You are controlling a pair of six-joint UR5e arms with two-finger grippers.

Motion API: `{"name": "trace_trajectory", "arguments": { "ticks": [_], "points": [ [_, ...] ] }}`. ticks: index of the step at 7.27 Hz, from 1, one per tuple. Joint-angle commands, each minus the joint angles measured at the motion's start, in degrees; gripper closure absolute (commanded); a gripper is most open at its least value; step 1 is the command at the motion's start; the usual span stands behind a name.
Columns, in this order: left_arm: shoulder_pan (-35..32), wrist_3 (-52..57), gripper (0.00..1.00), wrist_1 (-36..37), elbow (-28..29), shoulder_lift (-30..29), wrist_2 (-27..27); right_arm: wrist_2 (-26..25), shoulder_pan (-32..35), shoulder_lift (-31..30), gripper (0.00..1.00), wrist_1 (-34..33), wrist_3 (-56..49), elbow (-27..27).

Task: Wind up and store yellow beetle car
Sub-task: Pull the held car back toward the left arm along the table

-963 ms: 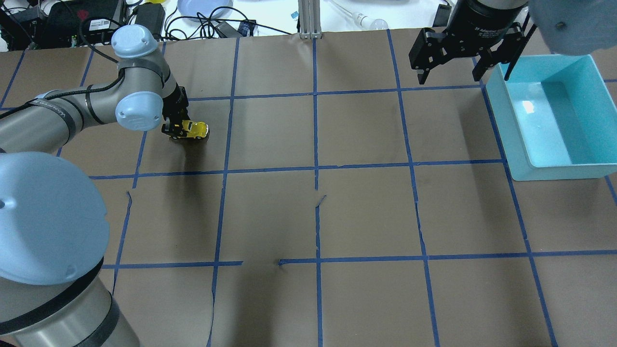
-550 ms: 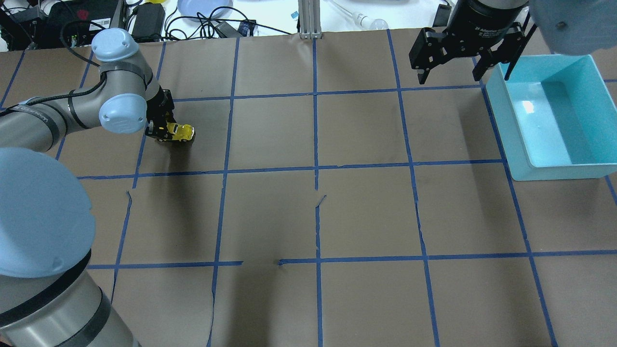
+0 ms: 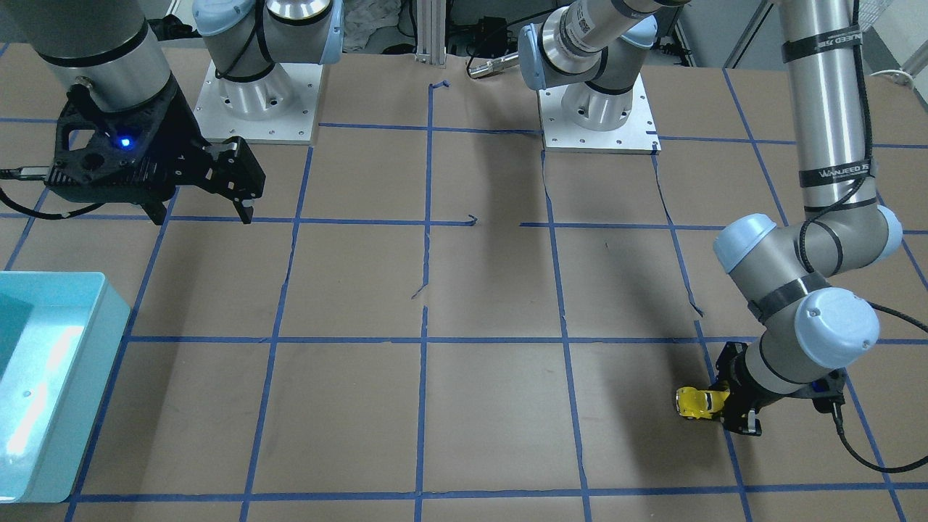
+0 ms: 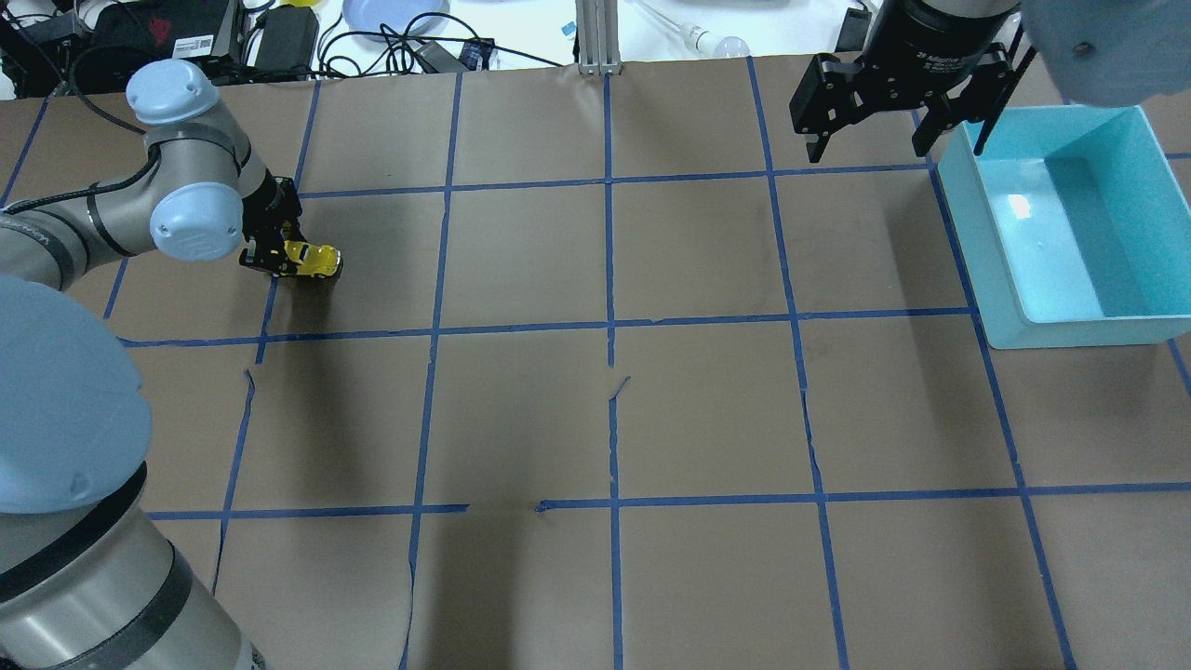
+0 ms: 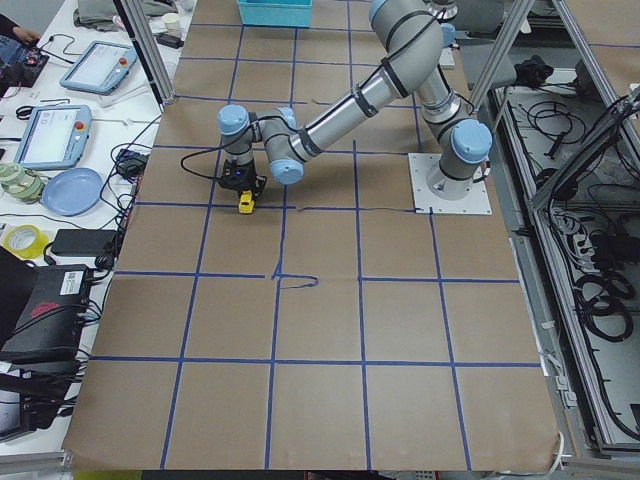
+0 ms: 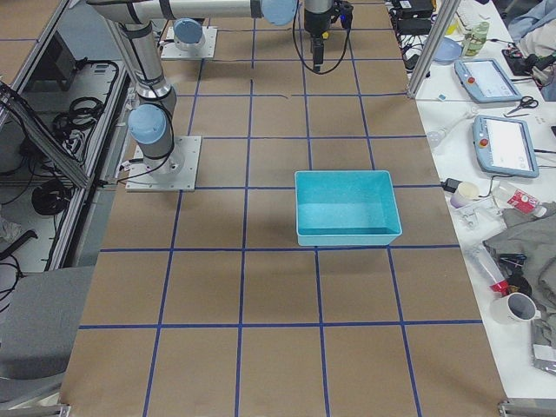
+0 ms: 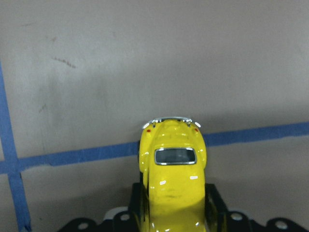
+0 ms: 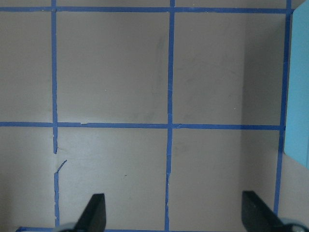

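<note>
Yellow beetle car (image 4: 314, 261) sits on the desk's (image 4: 707, 409) far left, clenched in the left hand (image 4: 277, 259). Too little downward pressure while dragging could skid its wheels, leaving it unwound. The right hand (image 4: 870, 149) hangs released near the teal bin (image 4: 977, 261).

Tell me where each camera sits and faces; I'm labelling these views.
Front-facing: across the table, facing the robot; both arms and bases.
Overhead: behind the robot, looking forward-down; both arms, open right gripper, teal bin.
Exterior left: table's left end; left arm nearest.
Exterior right: table's right end; right arm, bin.
Left wrist: looks down at yellow beetle car in left gripper.
Right wrist: looks down at table; its fingertips.
Shared: front-facing and overhead both show car and bin.
</note>
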Motion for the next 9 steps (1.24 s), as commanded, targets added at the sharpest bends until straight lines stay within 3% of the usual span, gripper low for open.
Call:
{"name": "trace_trajectory", "arguments": {
  "ticks": [1, 2, 5, 8, 9],
  "points": [
    [0.83, -1.39, 0.12, 2.06, 0.46, 0.74, 1.16, 0.0, 0.0, 0.03, 0.0, 0.0, 0.01, 0.0],
    [0.04, -1.5, 0.03, 3.21, 0.11, 1.09, 1.16, 0.0, 0.0, 0.03, 0.0, 0.0, -0.08, 0.0],
    [-0.41, -1.06, 0.01, 3.31, -0.07, 2.24, 0.63, 0.0, 0.0, -0.06, 0.0, 0.0, -0.08, 0.0],
    [0.12, -0.97, 0.04, 2.61, -0.33, 0.84, 0.81, 0.0, 0.0, -0.06, 0.0, 0.0, -0.08, 0.0],
    [0.12, -1.76, 0.16, 2.43, -0.42, 0.66, 0.72, 0.0, 0.0, -0.06, 0.0, 0.0, -0.08, 0.0]
  ]
}}
